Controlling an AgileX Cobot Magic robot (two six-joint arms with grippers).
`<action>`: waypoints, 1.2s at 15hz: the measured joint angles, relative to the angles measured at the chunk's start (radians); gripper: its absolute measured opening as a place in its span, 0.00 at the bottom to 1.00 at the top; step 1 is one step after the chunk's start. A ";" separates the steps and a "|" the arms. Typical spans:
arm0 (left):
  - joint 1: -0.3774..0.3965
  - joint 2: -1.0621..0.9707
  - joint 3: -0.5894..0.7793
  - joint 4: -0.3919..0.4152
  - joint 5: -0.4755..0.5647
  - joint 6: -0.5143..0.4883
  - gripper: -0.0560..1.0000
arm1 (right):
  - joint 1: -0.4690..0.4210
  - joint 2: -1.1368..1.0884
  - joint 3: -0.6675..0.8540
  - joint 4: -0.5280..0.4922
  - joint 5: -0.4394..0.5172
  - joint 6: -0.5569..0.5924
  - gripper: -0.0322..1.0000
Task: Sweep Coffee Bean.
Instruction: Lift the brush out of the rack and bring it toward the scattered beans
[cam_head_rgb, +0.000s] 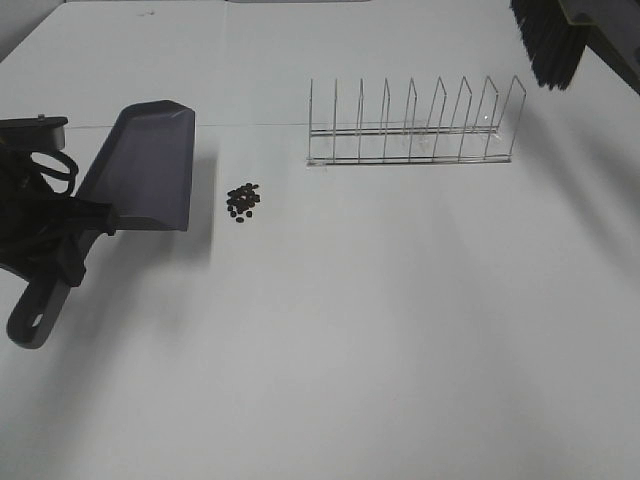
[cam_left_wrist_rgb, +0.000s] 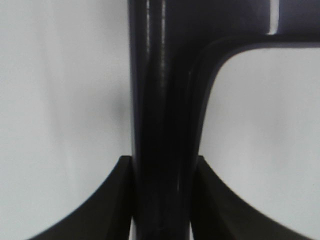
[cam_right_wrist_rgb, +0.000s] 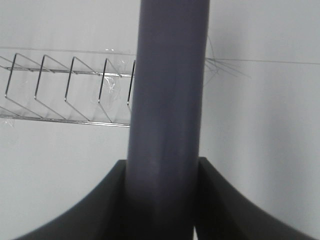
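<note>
Several tiny dark coffee beans (cam_head_rgb: 242, 200) lie in a tight cluster on the white table. The grey dustpan (cam_head_rgb: 140, 165) sits just left of them, its open lip facing the beans. My left gripper (cam_head_rgb: 88, 215) is shut on the dustpan's handle (cam_left_wrist_rgb: 162, 100), which shows between the fingers (cam_left_wrist_rgb: 117, 200) in the left wrist view. My right gripper (cam_right_wrist_rgb: 162, 200) is shut on the brush's grey handle (cam_right_wrist_rgb: 170, 90). The black bristles (cam_head_rgb: 545, 40) hang in the air at the far right, well away from the beans. The right gripper itself is out of the exterior view.
A wire plate rack (cam_head_rgb: 415, 125) stands at the back, right of the beans and below the brush; it also shows in the right wrist view (cam_right_wrist_rgb: 65, 90). The white table (cam_head_rgb: 380, 350) stretches forward. The dustpan handle's end (cam_head_rgb: 35, 320) points toward the front left.
</note>
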 joint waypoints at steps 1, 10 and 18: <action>0.000 0.000 0.000 0.000 0.002 0.000 0.30 | 0.000 -0.014 0.000 0.000 0.000 0.000 0.30; -0.002 0.002 0.000 0.018 0.011 -0.020 0.30 | 0.004 -0.176 0.415 0.026 0.001 0.000 0.30; -0.007 0.158 0.000 0.053 -0.017 -0.052 0.30 | 0.224 -0.186 0.601 -0.099 -0.083 0.093 0.30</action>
